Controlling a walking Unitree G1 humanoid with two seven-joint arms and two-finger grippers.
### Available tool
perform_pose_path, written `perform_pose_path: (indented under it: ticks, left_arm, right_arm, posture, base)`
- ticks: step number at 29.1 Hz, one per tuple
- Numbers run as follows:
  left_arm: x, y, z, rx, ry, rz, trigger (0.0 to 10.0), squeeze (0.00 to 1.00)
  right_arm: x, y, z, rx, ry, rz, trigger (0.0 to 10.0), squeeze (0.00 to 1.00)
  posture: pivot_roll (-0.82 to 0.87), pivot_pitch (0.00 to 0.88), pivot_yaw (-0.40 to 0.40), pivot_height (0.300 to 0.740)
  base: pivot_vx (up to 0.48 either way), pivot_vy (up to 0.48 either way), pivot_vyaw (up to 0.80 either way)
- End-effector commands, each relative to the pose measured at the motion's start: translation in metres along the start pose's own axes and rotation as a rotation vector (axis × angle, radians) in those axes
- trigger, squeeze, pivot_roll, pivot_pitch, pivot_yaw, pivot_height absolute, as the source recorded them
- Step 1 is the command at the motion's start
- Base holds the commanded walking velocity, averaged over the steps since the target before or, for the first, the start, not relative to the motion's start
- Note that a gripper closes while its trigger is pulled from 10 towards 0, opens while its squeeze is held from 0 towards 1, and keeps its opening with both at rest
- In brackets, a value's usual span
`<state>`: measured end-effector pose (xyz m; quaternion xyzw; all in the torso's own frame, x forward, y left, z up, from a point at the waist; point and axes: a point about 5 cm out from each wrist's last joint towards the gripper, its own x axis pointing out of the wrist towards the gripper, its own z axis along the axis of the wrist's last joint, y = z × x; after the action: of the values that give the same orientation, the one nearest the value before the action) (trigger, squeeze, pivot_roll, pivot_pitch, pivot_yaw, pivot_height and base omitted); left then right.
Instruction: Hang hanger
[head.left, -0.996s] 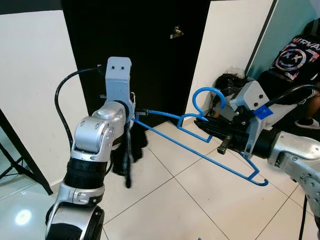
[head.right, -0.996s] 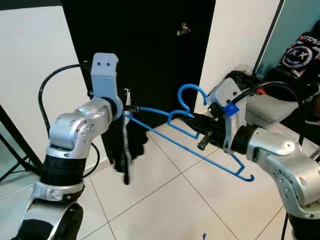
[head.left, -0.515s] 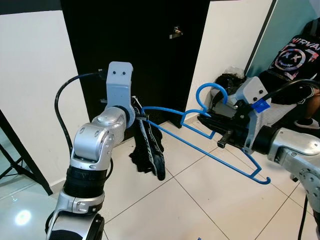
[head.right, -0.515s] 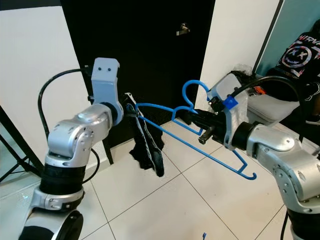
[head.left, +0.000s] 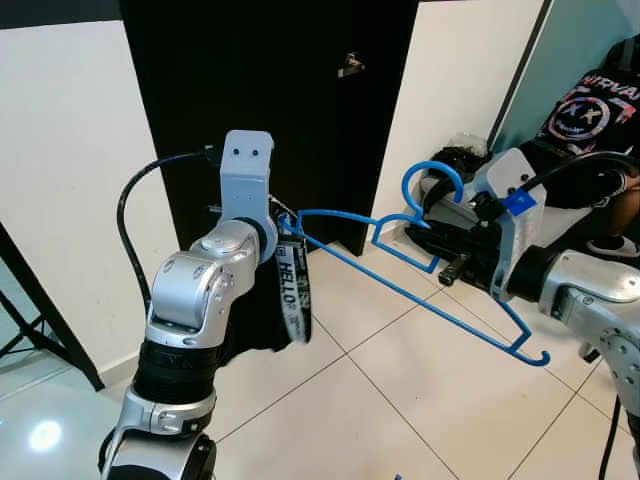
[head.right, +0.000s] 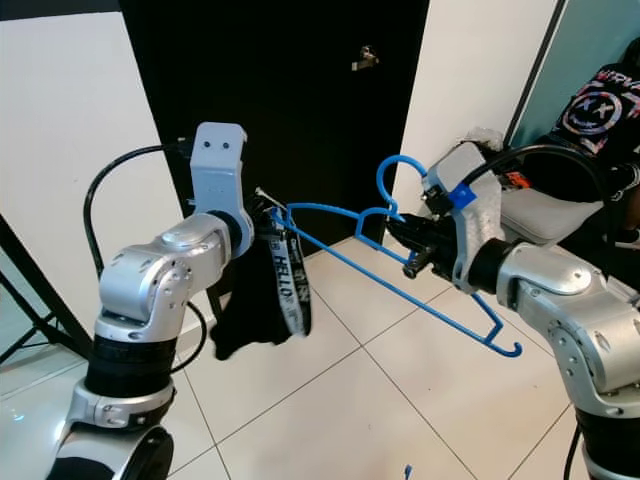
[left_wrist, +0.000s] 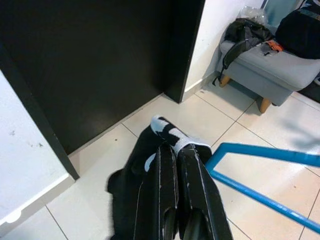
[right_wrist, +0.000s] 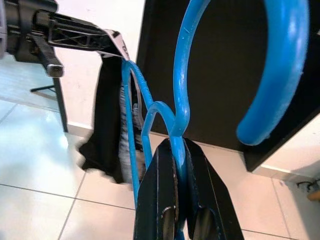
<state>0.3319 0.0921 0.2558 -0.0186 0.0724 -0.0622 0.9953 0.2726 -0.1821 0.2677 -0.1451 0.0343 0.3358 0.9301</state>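
Note:
A blue plastic hanger is held level between my two arms, hook up. My right gripper is shut on its neck just under the hook; the closed fingers clamp the blue stem. At the hanger's far left tip, my left gripper is shut on a black garment with a black strap printed in white letters. The cloth hangs below the left fingers, right beside the blue hanger end.
A black door with a metal handle stands behind, between white walls. A seated person in a black printed shirt is at the right, near a grey padded stool with a bag. The floor is white tile.
The garment swung out to the right and has settled back, its lettered strap now hanging straight by the hanger tip. Both grippers and the hanger have shifted slightly.

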Motion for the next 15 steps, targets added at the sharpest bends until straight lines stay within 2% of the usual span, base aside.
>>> perform_pose_path:
  ticks: [1,5,7,8,9,15]
  left_arm:
    - [-0.002,-0.004,-0.001,-0.002,0.004,-0.015,10.0,0.00]
    - [-0.002,-0.004,-0.001,-0.002,0.004,-0.014,10.0,0.00]
    - [-0.002,-0.004,-0.001,-0.004,0.004,-0.014,10.0,0.00]
    - [-0.002,-0.004,-0.001,-0.004,0.004,-0.014,10.0,0.00]
    - [-0.002,-0.004,0.000,-0.004,0.004,-0.016,10.0,0.00]
    - [-0.003,-0.005,0.000,-0.004,0.002,-0.021,10.0,0.00]
  right_arm:
    - [-0.004,0.009,0.007,-0.018,-0.022,0.071,10.0,0.00]
    - [-0.005,0.015,0.006,-0.028,-0.016,0.114,10.0,0.00]
    - [-0.011,0.028,0.001,-0.039,-0.003,0.221,10.0,0.00]
    - [-0.011,0.028,0.001,-0.039,-0.003,0.221,10.0,0.00]
    - [-0.014,0.035,0.000,-0.038,-0.006,0.271,10.0,0.00]
    - [-0.015,0.031,0.002,-0.046,-0.006,0.239,10.0,0.00]
  posture:
    - [-0.02,0.000,-0.034,0.740]
    - [-0.02,0.000,-0.034,0.740]
    - [-0.02,0.001,-0.035,0.740]
    - [-0.02,0.001,-0.035,0.740]
    - [-0.03,0.002,-0.033,0.740]
    - [-0.03,0.001,-0.032,0.740]
  base:
    - [0.000,0.000,0.00]
    - [0.000,0.000,0.00]
    - [0.000,0.000,0.00]
    - [0.000,0.000,0.00]
    - [0.000,0.000,0.00]
    - [0.000,0.000,0.00]
